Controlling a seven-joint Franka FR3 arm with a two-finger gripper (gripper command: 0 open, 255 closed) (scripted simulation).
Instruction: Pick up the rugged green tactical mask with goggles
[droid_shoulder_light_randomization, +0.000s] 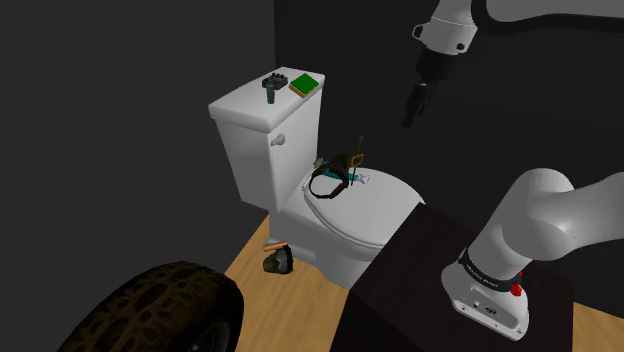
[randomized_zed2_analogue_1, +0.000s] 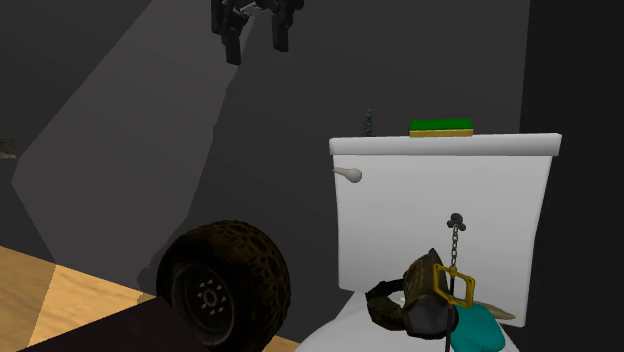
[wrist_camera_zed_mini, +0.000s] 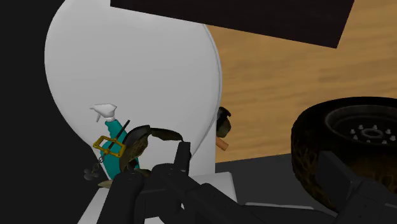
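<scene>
- Currently the gripper (randomized_zed2_analogue_1: 257, 38) hangs high over the toilet (droid_shoulder_light_randomization: 350, 215), well apart from the mask; fingers wide apart, nothing between them.
- Olive-green goggle mask (droid_shoulder_light_randomization: 335, 172) lies on the closed lid near the tank (resting against a teal spray bottle (randomized_zed2_analogue_1: 478, 328)).
- Tyre (randomized_zed2_analogue_1: 225, 285) stands on the floor beside the toilet.

The mask (droid_shoulder_light_randomization: 335, 170) is seen as a dark olive-brown piece, with a black strap looped out toward the shoulder view's left. It is laid untouched on the closed white toilet lid (droid_shoulder_light_randomization: 380, 215), at its far end near the tank (droid_shoulder_light_randomization: 250, 140), against a teal spray bottle (randomized_zed2_analogue_1: 478, 328).
</scene>
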